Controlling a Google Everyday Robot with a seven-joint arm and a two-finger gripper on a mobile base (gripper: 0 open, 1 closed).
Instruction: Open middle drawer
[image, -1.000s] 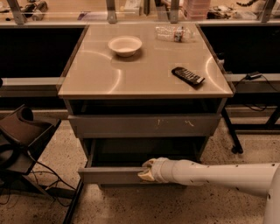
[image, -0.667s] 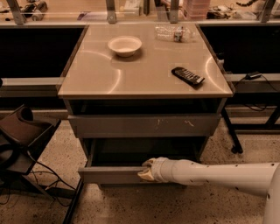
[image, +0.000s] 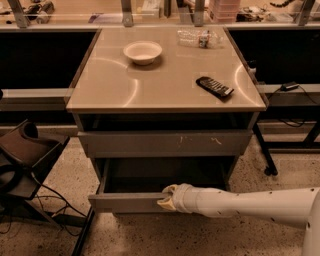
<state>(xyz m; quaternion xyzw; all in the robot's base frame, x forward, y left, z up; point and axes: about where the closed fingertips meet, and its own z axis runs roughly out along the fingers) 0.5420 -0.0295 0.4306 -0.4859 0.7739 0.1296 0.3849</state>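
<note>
Nearest you, the robot's white arm (image: 250, 205) reaches in from the lower right, low over the speckled floor, running almost level towards the left. At its tip the gripper (image: 167, 199) sits against the top edge of the middle drawer (image: 125, 202), a little right of the middle of that plain grey front. You cannot tell from this view whether it is clamped on the edge or only resting there. The drawer is the lowest front in sight and stands partly pulled out towards you, its wide shallow box showing dark behind the front. The front's long axis runs left to right, square across the pull. So the drawer's body lies directly beyond the gripper, and further opening would likely mean drawing straight back towards you, not sideways. Above and farther back is the larger grey front with pale scratch marks (image: 150, 144), shut. Beyond that, the tan tabletop (image: 165, 95) carries a black remote control (image: 214, 86), then a white bowl (image: 143, 52), then a clear plastic bottle (image: 200, 37) lying at the far edge.
</note>
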